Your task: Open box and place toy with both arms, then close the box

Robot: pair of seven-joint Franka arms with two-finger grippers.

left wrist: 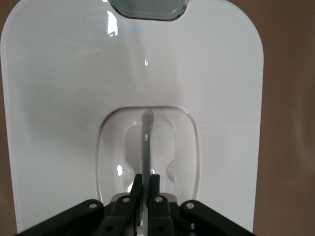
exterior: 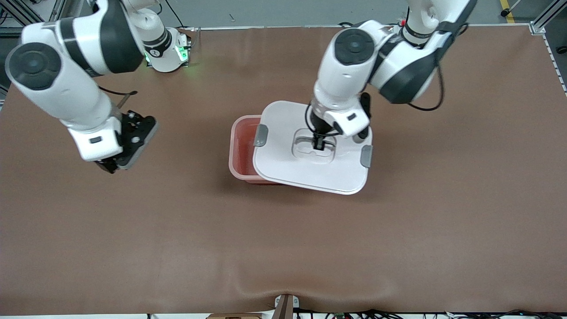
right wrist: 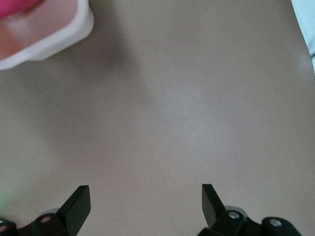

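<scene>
The pale pink box (exterior: 241, 146) stands mid-table. Its white lid (exterior: 288, 170) with two grey clips (exterior: 260, 135) sits askew over it, shifted toward the left arm's end, so a strip of the tub is uncovered. My left gripper (exterior: 319, 144) is over the lid's middle, shut on the clear handle (left wrist: 146, 142); its own view shows the gripper (left wrist: 146, 183) and the lid (left wrist: 59, 98). My right gripper (exterior: 113, 166) hangs open and empty over bare table toward the right arm's end, as its own view shows (right wrist: 146, 196). That view also shows the box's corner (right wrist: 49, 42) with a bit of the bright-pink toy (right wrist: 15, 6) inside.
The brown table mat (exterior: 283, 248) stretches wide around the box. A cable hangs from the right arm (exterior: 119, 93). The right arm's base (exterior: 170, 51) glows green at the table's edge.
</scene>
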